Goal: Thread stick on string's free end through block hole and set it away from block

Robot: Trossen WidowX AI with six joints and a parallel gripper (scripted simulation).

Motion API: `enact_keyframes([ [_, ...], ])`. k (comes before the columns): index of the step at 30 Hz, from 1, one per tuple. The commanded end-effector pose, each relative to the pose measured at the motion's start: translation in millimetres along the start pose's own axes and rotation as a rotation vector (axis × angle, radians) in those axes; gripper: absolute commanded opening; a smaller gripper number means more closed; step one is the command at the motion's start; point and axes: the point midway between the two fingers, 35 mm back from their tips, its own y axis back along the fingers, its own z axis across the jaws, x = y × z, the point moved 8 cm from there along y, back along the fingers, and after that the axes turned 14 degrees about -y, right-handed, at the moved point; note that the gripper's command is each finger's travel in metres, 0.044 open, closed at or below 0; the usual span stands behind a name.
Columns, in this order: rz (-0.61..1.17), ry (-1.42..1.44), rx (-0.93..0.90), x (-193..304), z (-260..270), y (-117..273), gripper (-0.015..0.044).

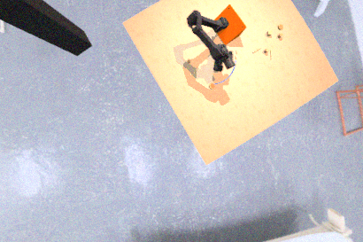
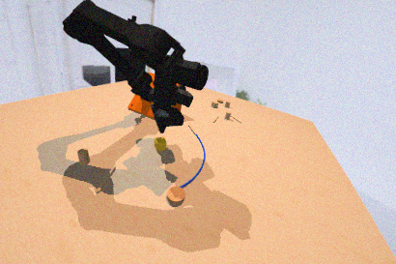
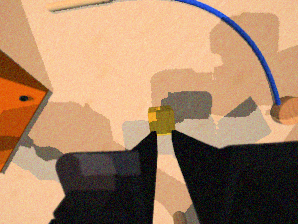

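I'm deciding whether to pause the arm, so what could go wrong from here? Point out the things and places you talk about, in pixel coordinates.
The gripper [image 2: 161,131] [image 3: 163,135] points at a small yellow block [image 2: 160,144] [image 3: 161,120], not the stick [image 3: 82,4] on the blue string [image 2: 205,156] [image 3: 245,37]; it might grab the wrong thing. Lowering with its fingertips this close together could also knock that block.

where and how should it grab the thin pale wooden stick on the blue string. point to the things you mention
Probably best from straight above, one finger along each long side, gripping the string-side half of the thin pale wooden stick [image 2: 192,130] [image 3: 81,5]: it lies flat and slender, and the blue string [image 1: 231,75] [image 2: 204,152] [image 3: 245,37] trails from one end, leaving the other free for threading.
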Motion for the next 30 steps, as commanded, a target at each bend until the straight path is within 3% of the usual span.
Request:
enact_keyframes([
  [1,0.0,0.0,0.0,0.0,0.0,0.0,0.0157],
  [4,0.0,0.0,0.0,0.0,0.0,0.0,0.0236],
  [6,0.0,0.0,0.0,0.0,0.0,0.0,0.024],
  [15,0.0,0.0,0.0,0.0,0.0,0.0,0.0004],
  [16,0.0,0.0,0.0,0.0,0.0,0.0,0.0],
  [28,0.0,0.0,0.0,0.0,0.0,0.0,0.0],
  [30,-0.003,0.096,-0.003,-8.7,2.8,-0.2,0.0053],
])
